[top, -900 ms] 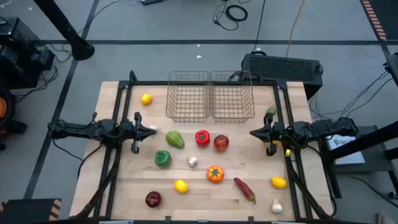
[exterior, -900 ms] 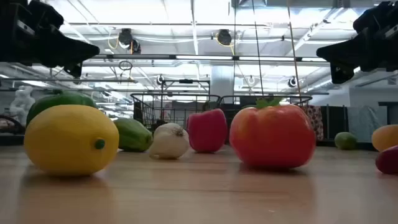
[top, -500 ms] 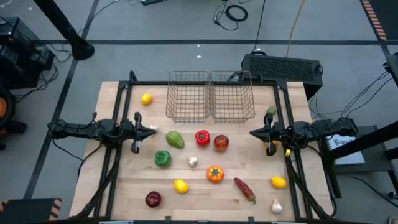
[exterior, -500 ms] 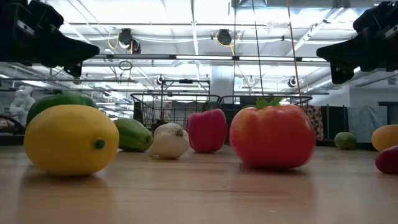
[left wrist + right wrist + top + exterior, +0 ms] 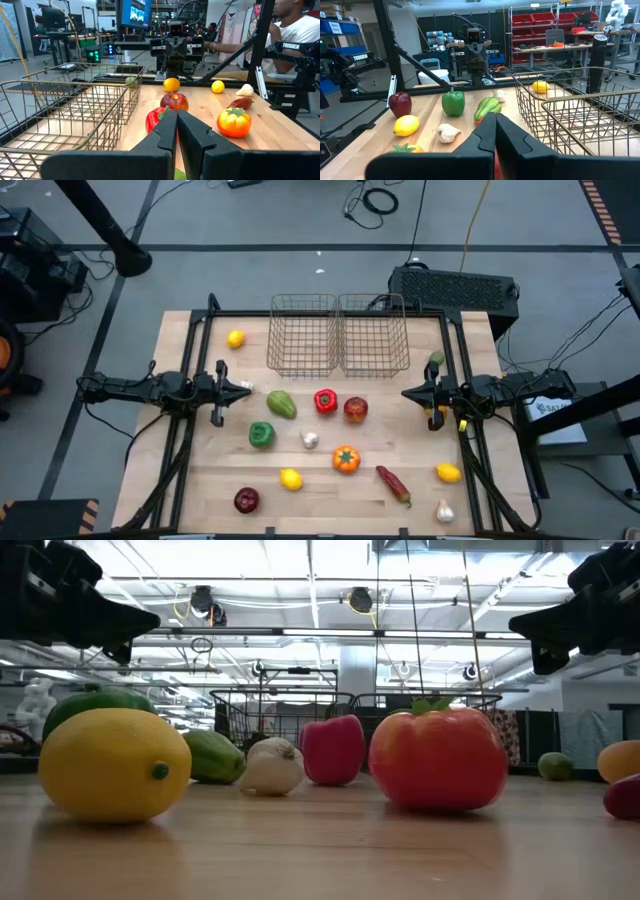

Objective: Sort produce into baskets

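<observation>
The desk carries two empty baskets at its far edge, with produce scattered nearer. Left gripper and right gripper hover at the sides, jaws pressed together, holding nothing. Sorting hasn't started; next, one must spread and descend on a piece.

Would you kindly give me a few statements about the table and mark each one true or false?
1. Both baskets are empty. True.
2. The left end effector holds a lemon. False: it is shut on nothing.
3. The red pepper lies between the green mango and an apple. True.
4. The right end effector is open. False: it is shut.
5. The chilli is in a basket. False: it lies on the table.
</observation>
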